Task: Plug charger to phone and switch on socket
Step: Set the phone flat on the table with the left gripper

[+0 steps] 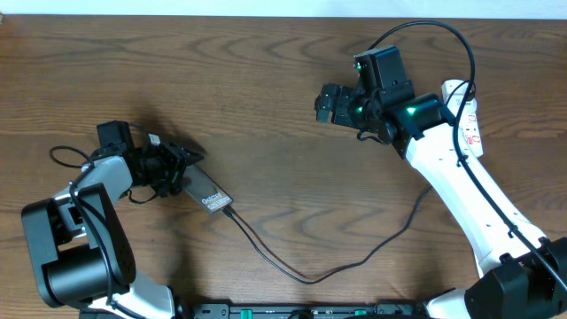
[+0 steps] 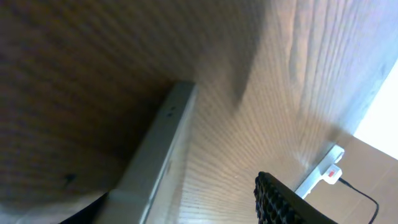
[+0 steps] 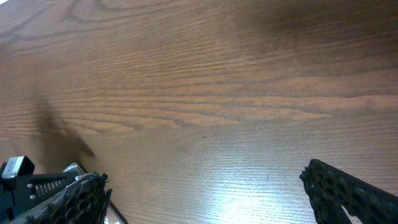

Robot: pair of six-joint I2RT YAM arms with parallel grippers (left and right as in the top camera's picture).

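The phone (image 1: 209,192) lies flat at the left of the table with its "Galaxy" lettering up. My left gripper (image 1: 182,168) is open and sits low at the phone's far-left end. In the left wrist view the phone's grey edge (image 2: 163,149) lies between the fingers (image 2: 174,202), close to the left one and apart from the right one. The charger's thin black cable (image 1: 301,276) runs from the phone's near-right end across the front and up toward the right arm. Its plug shows at the phone's end. The white socket (image 1: 471,113) lies at the right edge, partly under the right arm, and also shows in the left wrist view (image 2: 324,169). My right gripper (image 1: 330,105) is open and empty above bare table (image 3: 202,180).
The wooden table (image 1: 266,80) is bare across the back and middle. The right arm's white link (image 1: 461,186) lies over the socket area. In the right wrist view, part of the left arm's gripper (image 3: 25,180) shows at the lower left.
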